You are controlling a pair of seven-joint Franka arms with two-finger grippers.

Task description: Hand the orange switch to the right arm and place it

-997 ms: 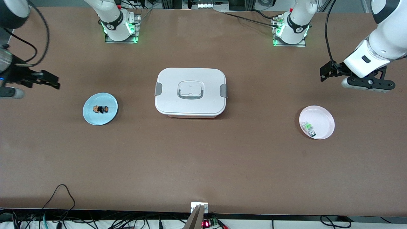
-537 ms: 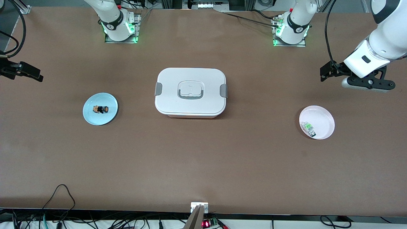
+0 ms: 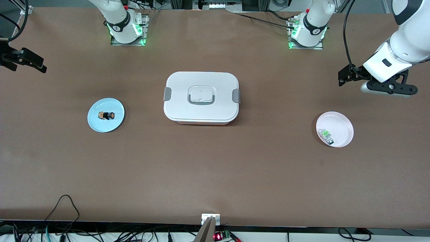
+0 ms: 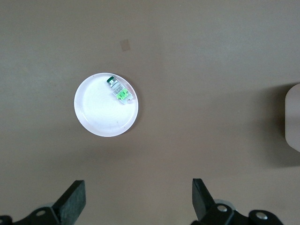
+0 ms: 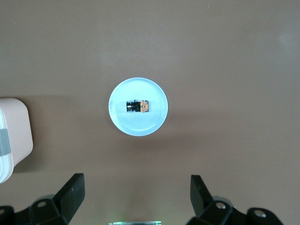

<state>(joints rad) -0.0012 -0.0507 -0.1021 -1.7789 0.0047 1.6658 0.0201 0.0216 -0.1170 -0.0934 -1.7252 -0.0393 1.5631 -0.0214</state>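
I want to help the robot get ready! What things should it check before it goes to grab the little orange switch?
1. Orange switch lies on the blue plate: ok.
2. Nothing covers the switch: ok.
3. Right end effector open and empty: ok.
4. Left end effector open and empty: ok.
5. White box sits apart from the blue plate: ok.
6. Where the switch should be placed: cannot tell.

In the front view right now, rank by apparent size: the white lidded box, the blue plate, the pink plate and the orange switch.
1. White lidded box, clearly the largest.
2-3. Blue plate and pink plate: they look about alike, so I won't rank them.
4. Orange switch, tiny, lying on the blue plate.
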